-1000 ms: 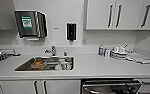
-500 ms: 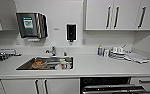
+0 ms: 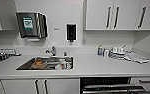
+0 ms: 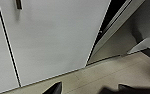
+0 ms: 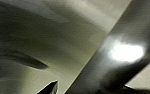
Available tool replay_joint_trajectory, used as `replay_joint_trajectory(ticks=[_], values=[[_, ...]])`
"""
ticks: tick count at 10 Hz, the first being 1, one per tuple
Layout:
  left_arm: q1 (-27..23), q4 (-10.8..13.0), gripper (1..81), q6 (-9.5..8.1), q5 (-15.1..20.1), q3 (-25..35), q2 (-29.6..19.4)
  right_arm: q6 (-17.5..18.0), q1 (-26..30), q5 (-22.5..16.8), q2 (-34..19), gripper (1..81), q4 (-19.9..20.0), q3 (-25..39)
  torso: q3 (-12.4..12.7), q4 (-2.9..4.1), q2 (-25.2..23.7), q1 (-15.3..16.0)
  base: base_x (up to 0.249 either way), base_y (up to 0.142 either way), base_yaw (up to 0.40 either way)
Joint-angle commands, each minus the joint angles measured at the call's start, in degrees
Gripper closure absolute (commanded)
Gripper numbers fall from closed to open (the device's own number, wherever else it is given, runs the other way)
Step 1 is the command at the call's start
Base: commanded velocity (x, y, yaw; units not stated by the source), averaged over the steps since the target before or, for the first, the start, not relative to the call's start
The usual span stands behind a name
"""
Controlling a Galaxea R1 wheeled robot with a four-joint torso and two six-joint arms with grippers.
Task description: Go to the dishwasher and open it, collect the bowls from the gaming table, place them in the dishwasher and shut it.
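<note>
The dishwasher [image 3: 108, 88] sits under the counter at the lower right of the head view. Its steel-grey door is tipped partly open, with a dark gap [image 3: 104, 80] above it. In the left wrist view my left gripper [image 4: 89, 88] is open, low over the pale floor in front of a white cabinet door [image 4: 53, 37]. The dishwasher's door edge [image 4: 116, 27] is beside it. In the right wrist view my right gripper [image 5: 91, 88] is open. A blurred dark steel bar [image 5: 126, 50] runs between its fingertips, very close. The bowls and the gaming table are out of view.
A steel sink [image 3: 26, 65] holding dishes and something orange [image 3: 38, 64] is set into the white counter [image 3: 96, 66]. Mugs and small bottles [image 3: 113, 52] stand at the back right. Wall cabinets [image 3: 111, 15], a towel dispenser [image 3: 31, 25] and a black soap dispenser [image 3: 71, 32] hang above.
The dishwasher door has tipped a little further out at the bottom of the head view. The counter and sink have not shifted.
</note>
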Motion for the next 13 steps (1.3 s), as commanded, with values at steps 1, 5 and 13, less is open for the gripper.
replay_joint_trajectory(ticks=[1, 5, 13], values=[[-5.98, 0.13, 1.0, 0.04, -0.03, 0.34, -2.21, -4.81, -2.08, -23.41, 0.94, 1.0, -5.83, -2.84, 0.00, 0.00, 0.00, 0.00, 0.000, 0.000, 0.000], [-5.90, 0.22, 1.0, -0.04, -0.12, 0.34, -2.12, -4.81, -2.08, -23.50, 0.94, 1.0, -5.83, -2.67, 0.00, -0.02, -0.02, -0.02, -0.076, 0.000, 0.000], [-5.81, 0.39, 1.0, -0.04, -0.03, 0.33, -1.24, -4.81, -2.96, -23.41, 1.73, 1.0, -5.83, -2.50, -0.20, -0.05, 0.02, 0.15, -0.081, 0.000, 0.000]])
